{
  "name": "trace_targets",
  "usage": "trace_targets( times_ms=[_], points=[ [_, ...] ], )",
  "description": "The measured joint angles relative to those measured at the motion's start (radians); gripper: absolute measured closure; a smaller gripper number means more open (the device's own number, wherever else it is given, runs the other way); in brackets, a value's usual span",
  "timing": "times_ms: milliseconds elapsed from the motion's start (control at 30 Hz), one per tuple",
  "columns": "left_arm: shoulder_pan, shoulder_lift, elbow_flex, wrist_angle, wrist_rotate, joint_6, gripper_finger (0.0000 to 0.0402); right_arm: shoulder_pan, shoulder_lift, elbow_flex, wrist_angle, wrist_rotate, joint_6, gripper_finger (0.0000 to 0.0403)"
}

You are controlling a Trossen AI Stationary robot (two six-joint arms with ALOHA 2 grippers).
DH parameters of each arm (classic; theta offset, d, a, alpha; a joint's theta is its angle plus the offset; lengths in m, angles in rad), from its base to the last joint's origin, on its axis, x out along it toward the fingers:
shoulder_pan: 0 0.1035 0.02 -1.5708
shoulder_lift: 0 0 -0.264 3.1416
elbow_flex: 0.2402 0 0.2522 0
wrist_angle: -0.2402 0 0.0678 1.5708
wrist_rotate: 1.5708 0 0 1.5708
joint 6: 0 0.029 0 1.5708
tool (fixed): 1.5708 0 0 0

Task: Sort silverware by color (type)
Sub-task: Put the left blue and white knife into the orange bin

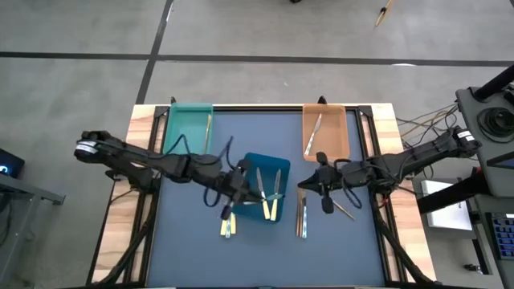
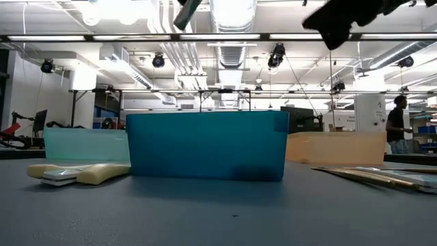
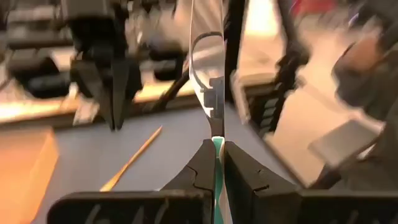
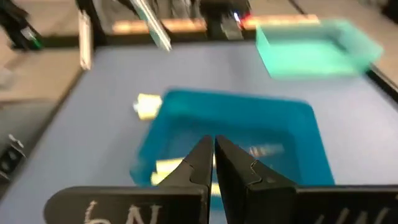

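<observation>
While the left gripper point(image 3: 214, 163) gripped a pale-blue-handled utensil point(image 3: 208, 81) above the blue tray point(image 1: 265, 193), long axis running straight out from its closed jaws, the right gripper point(image 4: 214, 163) hung empty, jaws nearly closed, near gold-handled utensils point(image 1: 302, 218) on the counter point(image 1: 345, 249).

blue tray point(image 2: 205, 145): translucent plastic | table mat point(image 1: 265, 249): matt | silverware point(image 1: 302, 218): shiny metal
</observation>
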Motion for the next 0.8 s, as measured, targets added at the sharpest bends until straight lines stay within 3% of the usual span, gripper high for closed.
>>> trace_targets(
  times_ms=[167,367,600,800],
  points=[
    [0.021,-0.028,-0.17,0.353,0.12,-0.024,0.0401,0.0,0.083,-0.024,0.303,-0.054,-0.082,0.0394],
    [0.039,0.0,-0.26,0.584,0.24,-0.039,0.0401,-0.001,0.222,0.056,0.521,-0.123,-0.232,0.0394],
    [0.044,0.012,-0.269,0.608,0.327,-0.014,0.0401,-0.006,0.358,0.238,0.547,-0.162,-0.272,0.0394],
    [0.053,0.008,-0.269,0.613,0.445,0.002,0.0401,-0.019,0.445,0.4,0.385,-0.199,-0.256,0.0389]
  ],
)
